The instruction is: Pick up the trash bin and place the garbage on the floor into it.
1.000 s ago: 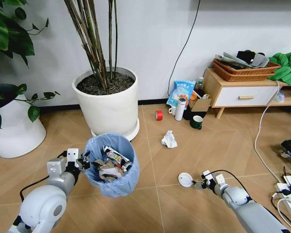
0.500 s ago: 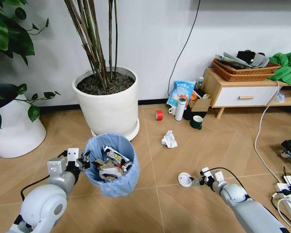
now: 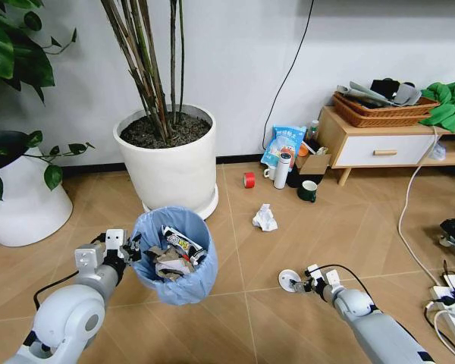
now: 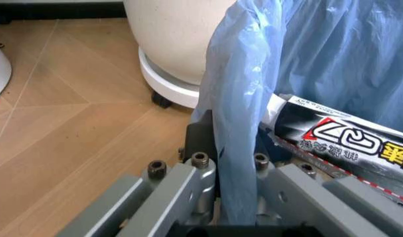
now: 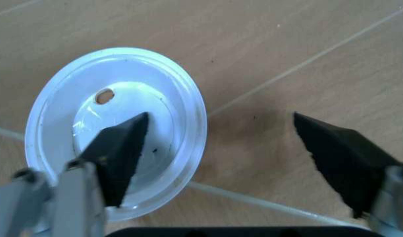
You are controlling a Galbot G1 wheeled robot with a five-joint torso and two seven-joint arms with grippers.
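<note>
The trash bin [image 3: 172,258], lined with a crinkly light blue bag [image 4: 320,54], hangs just above the floor [image 3: 349,235] and holds crumpled garbage and a black-and-white tube [image 4: 346,143]. My left gripper [image 3: 129,250] is shut on its rim; the bag's edge runs between the left gripper [image 4: 233,197] fingers. A small white disc [image 3: 287,280] lies on the planks. My right gripper [image 3: 301,287] is low at the disc and open. In the right wrist view one finger of the right gripper [image 5: 221,148] is over the disc [image 5: 122,84], the other over bare floor. A white paper wad [image 3: 264,218] lies farther back.
A big white plant pot [image 3: 169,163] stands just behind the bin, another pot [image 3: 23,201] at far left. A red tape roll [image 3: 248,180], white bottle [image 3: 281,171] and dark mug [image 3: 308,191] sit near a wooden cabinet [image 3: 379,144]. Cables and a power strip [image 3: 451,299] lie at right.
My right gripper has slid left across the floor, closing in on the white disc. The left arm and the bin have stayed put.
</note>
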